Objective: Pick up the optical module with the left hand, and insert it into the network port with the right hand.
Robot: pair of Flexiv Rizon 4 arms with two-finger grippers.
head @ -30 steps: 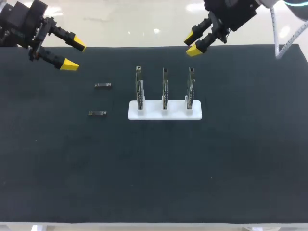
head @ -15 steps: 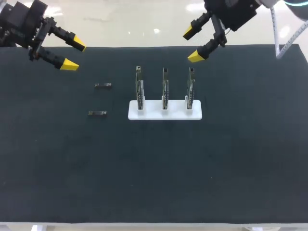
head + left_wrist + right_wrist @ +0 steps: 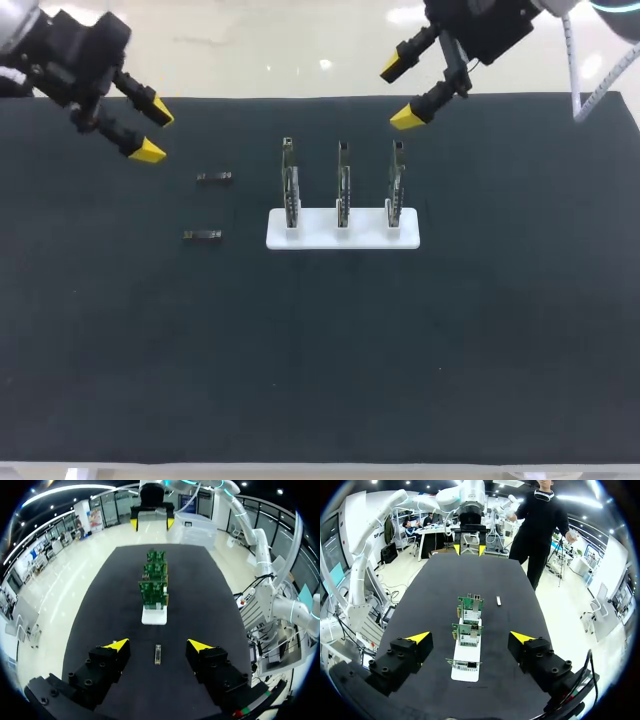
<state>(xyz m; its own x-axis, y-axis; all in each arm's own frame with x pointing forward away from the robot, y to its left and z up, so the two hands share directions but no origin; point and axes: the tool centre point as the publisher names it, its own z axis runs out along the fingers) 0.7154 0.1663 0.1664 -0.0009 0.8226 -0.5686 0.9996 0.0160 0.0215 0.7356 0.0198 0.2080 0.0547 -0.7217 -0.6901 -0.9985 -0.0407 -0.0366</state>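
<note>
Two small dark optical modules lie on the black mat, one farther back point(image 3: 214, 177) and one nearer point(image 3: 203, 235). To their right, three upright green boards with network ports point(image 3: 343, 180) stand in a white base point(image 3: 343, 238). My left gripper point(image 3: 153, 130) hovers open above the mat's back left, apart from the modules. In the left wrist view one module point(image 3: 158, 654) lies on the mat just ahead of the open left gripper point(image 3: 158, 645). My right gripper point(image 3: 400, 93) hangs open above the back edge, behind the right board. From the right wrist, the boards point(image 3: 470, 611) line up ahead of the open gripper point(image 3: 471, 637).
The black mat point(image 3: 320, 340) covers the table, and its front half carries nothing. A module point(image 3: 498, 600) shows beside the boards in the right wrist view. My left gripper point(image 3: 468, 549) appears at the mat's far end there.
The right gripper's fingers have spread from half closed to wide open. The left gripper has turned and shifted slightly down and toward the modules.
</note>
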